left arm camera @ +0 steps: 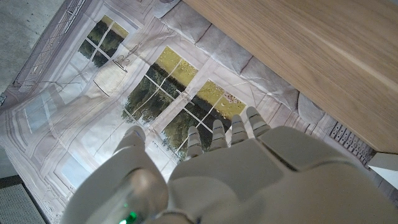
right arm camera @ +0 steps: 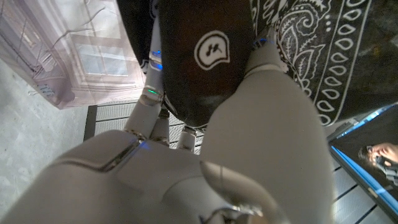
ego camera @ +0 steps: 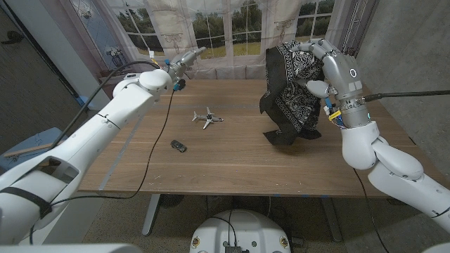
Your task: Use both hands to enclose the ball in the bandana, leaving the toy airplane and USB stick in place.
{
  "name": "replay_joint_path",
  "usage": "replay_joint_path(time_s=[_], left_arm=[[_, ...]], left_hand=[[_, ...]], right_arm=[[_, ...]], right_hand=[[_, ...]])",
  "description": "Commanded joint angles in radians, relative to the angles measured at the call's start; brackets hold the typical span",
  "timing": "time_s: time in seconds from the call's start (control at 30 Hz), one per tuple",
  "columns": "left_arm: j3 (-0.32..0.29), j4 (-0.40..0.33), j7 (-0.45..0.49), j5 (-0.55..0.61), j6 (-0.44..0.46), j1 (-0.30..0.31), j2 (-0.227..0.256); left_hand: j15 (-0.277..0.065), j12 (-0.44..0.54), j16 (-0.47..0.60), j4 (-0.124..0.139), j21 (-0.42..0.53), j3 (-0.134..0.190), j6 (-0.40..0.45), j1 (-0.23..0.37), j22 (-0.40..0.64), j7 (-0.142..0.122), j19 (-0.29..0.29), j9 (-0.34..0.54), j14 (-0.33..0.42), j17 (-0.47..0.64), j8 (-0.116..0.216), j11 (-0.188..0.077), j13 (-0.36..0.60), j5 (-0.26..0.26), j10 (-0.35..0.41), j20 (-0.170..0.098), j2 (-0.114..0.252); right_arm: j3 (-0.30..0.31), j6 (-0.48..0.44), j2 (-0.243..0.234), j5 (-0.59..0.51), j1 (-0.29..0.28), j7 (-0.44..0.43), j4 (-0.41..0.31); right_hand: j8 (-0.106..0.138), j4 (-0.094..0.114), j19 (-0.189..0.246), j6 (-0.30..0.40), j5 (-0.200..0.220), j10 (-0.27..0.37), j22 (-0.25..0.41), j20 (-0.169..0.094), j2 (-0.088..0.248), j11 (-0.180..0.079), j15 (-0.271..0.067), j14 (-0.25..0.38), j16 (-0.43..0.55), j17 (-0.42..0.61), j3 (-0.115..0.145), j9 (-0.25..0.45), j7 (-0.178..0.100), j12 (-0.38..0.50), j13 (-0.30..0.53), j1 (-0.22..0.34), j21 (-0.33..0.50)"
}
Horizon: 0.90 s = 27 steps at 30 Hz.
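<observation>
My right hand (ego camera: pixel 325 65) is raised over the right side of the table and grips the black paisley bandana (ego camera: pixel 294 95) by its upper part. The cloth hangs bunched, and its lower end touches the wood. In the right wrist view the bandana (right arm camera: pixel 311 56) drapes past my right hand (right arm camera: pixel 186 168), beside a dark rounded patch with a white mark. I cannot tell where the ball is. The toy airplane (ego camera: pixel 207 118) and the dark USB stick (ego camera: pixel 178 145) lie left of centre. My left hand (ego camera: pixel 186 57) is held up at the far left edge, fingers apart, holding nothing.
The wooden table (ego camera: pixel 232 158) has bare wood in front of and between the airplane and the bandana. A black cable (ego camera: pixel 159 151) runs from my left arm across the left part. A printed window backdrop (left arm camera: pixel 155 93) hangs behind the table edge (left arm camera: pixel 311 56).
</observation>
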Motion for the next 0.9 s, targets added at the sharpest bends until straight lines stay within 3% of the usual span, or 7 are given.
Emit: replay_joint_path(time_s=[0.03, 0.17, 0.2, 0.43, 0.7, 0.9], left_arm=[[-0.006, -0.002, 0.016, 0.003, -0.006, 0.007, -0.004], [-0.006, 0.005, 0.016, 0.004, -0.009, 0.005, -0.006], [-0.005, 0.014, 0.016, 0.004, -0.012, 0.002, -0.010], [0.008, 0.041, 0.008, 0.011, -0.017, -0.018, -0.022], [0.016, 0.053, 0.006, 0.018, -0.013, -0.034, -0.032], [0.018, 0.052, 0.004, 0.018, -0.003, -0.039, -0.033]], left_hand=[[0.001, 0.003, 0.003, 0.004, -0.003, 0.000, -0.001, -0.009, 0.002, -0.006, -0.007, 0.000, -0.005, 0.003, 0.004, 0.004, 0.004, 0.003, -0.007, 0.002, 0.002], [0.002, 0.004, 0.003, 0.003, -0.003, 0.000, -0.001, -0.010, 0.002, -0.005, -0.007, 0.000, -0.005, 0.002, 0.004, 0.003, 0.004, 0.003, -0.006, 0.002, 0.001], [0.001, 0.004, 0.003, 0.003, -0.003, 0.000, -0.001, -0.010, 0.002, -0.005, -0.007, 0.000, -0.006, 0.002, 0.004, 0.003, 0.004, 0.003, -0.006, 0.002, 0.001], [0.001, 0.004, 0.003, 0.002, -0.003, 0.000, -0.001, -0.011, 0.002, -0.006, -0.007, 0.000, -0.006, 0.002, 0.004, 0.005, 0.003, 0.003, -0.007, 0.002, 0.001], [0.001, 0.004, 0.003, 0.001, -0.003, 0.000, -0.001, -0.012, 0.003, -0.005, -0.007, 0.000, -0.006, 0.002, 0.004, 0.002, 0.003, 0.003, -0.007, 0.002, 0.001], [0.001, 0.004, 0.003, 0.001, -0.003, 0.000, -0.002, -0.012, 0.003, -0.006, -0.007, 0.000, -0.007, 0.002, 0.004, 0.002, 0.003, 0.004, -0.008, 0.002, 0.001]], right_arm=[[0.058, 0.297, 0.039, 0.110, 0.071, 0.079, 0.094], [0.059, 0.409, 0.046, 0.192, 0.106, 0.143, 0.135], [0.048, 0.464, 0.041, 0.263, 0.133, 0.184, 0.167], [0.015, 0.610, 0.072, 0.489, 0.228, 0.368, 0.289], [-0.024, 0.632, 0.130, 0.717, 0.332, 0.541, 0.443], [-0.044, 0.618, 0.172, 0.826, 0.393, 0.616, 0.544]], right_hand=[[0.009, -0.087, -0.075, 0.235, 0.010, 0.283, -0.001, -0.133, 0.263, 0.018, -0.510, 0.443, -0.005, 0.006, 0.141, 0.035, 0.197, 0.052, 0.111, 0.266, 0.013], [0.011, -0.087, -0.076, 0.235, 0.010, 0.284, -0.003, -0.133, 0.263, 0.020, -0.510, 0.444, -0.008, 0.009, 0.142, 0.037, 0.197, 0.052, 0.109, 0.266, 0.018], [0.011, -0.088, -0.077, 0.235, 0.010, 0.284, -0.004, -0.132, 0.262, 0.021, -0.510, 0.443, -0.009, 0.010, 0.143, 0.038, 0.198, 0.052, 0.109, 0.266, 0.019], [0.012, -0.089, -0.079, 0.230, 0.011, 0.279, -0.008, -0.133, 0.261, 0.022, -0.511, 0.443, -0.016, 0.015, 0.145, 0.042, 0.199, 0.051, 0.109, 0.267, 0.027], [0.016, -0.092, -0.085, 0.234, 0.013, 0.276, -0.013, -0.136, 0.259, 0.023, -0.511, 0.444, -0.023, 0.021, 0.149, 0.045, 0.204, 0.053, 0.111, 0.270, 0.037], [0.013, -0.095, -0.088, 0.235, 0.014, 0.275, -0.017, -0.137, 0.257, 0.027, -0.512, 0.445, -0.028, 0.026, 0.153, 0.039, 0.205, 0.053, 0.111, 0.276, 0.044]])
